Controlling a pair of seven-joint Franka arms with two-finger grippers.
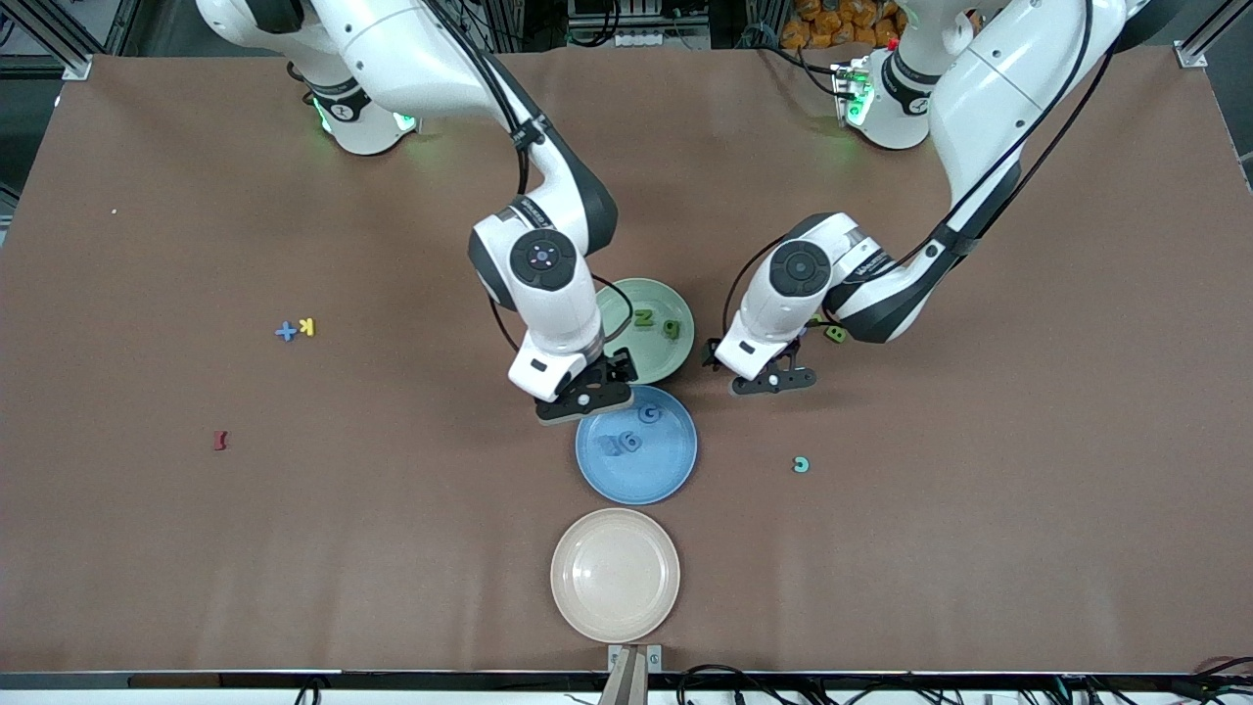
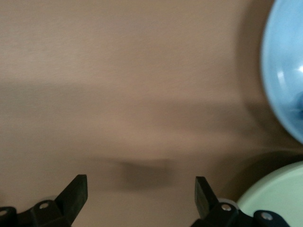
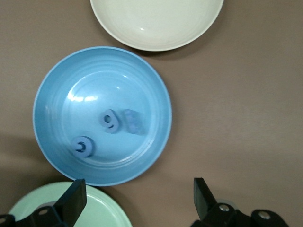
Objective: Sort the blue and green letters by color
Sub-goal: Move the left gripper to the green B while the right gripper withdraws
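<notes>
Brown table (image 1: 196, 548): three blue letters (image 3: 111, 121) in blue plate (image 3: 52, 85)

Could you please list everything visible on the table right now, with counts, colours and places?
Green plate: one, pale green, mid-table.
Green letters: two on the green plate; two more on the table beside the left arm.
Blue plate: one, nearer the camera than the green plate.
Blue letters: three on the blue plate.
Cream plate: one, nearest the camera.
Teal letter: one, toward the left arm's end.
Blue plus, yellow K, dark red piece: one each, toward the right arm's end.
Right gripper: jaws open, over the blue plate's rim.
Left gripper: jaws open, over bare table.
</notes>
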